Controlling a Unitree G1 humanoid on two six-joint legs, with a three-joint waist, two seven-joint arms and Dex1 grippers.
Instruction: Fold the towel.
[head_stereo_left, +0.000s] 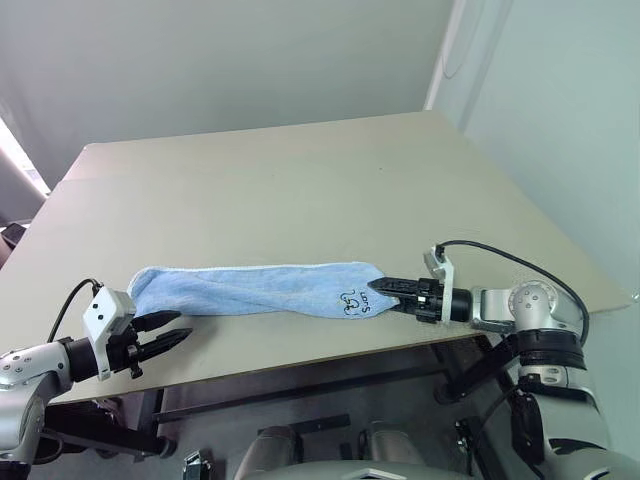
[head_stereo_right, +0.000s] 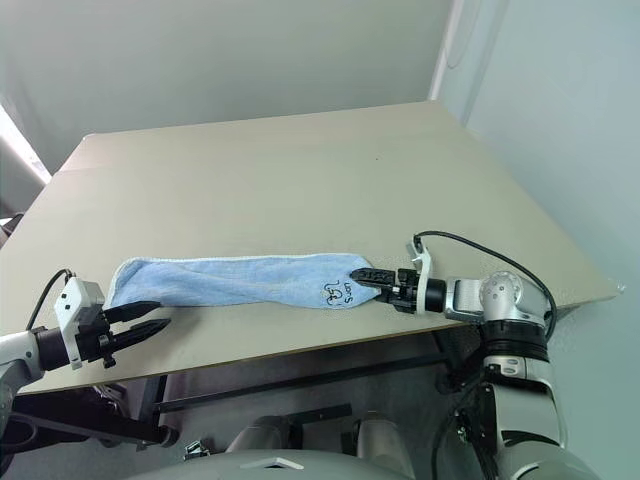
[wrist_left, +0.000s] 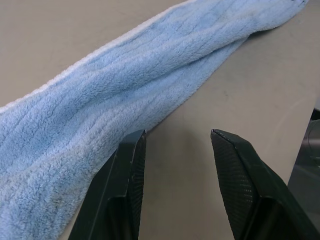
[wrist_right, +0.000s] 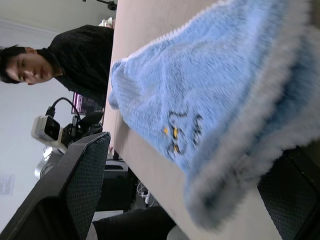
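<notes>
Towel (head_stereo_left: 255, 288) lies in a long bunched strip along the table's (head_stereo_left: 300, 180) near edge. My right pincer (head_stereo_left: 392, 287) gapes wide around its printed end; my left pincer (head_stereo_left: 170, 333), half open and empty, sits just beside its other end. I should close both on matching corners before lifting.

Light blue towel (head_stereo_left: 250, 288) (whitish edging, dark print) on beige table (head_stereo_left: 300, 180).
</notes>
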